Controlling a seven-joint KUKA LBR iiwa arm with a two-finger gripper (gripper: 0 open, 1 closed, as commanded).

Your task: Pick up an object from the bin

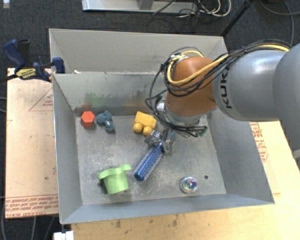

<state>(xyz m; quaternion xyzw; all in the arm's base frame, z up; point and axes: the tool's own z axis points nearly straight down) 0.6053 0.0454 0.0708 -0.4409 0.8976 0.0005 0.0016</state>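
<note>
My gripper (160, 143) hangs low in the middle of the bin, under the orange cover. Its fingertips sit at the upper end of a blue bristly brush-like stick (147, 165) that lies slanted on the bin floor. Whether the fingers close on that end I cannot make out. A yellow blocky piece (143, 122) lies just to the upper left of the gripper, close to the fingers.
A green cup-shaped piece lies at the front left (114, 180). A small shiny round thing (189, 185) rests at the front right. A red hexagonal piece (88, 119) and a grey-blue lump (106, 120) sit at the back left. The arm comes in from the right.
</note>
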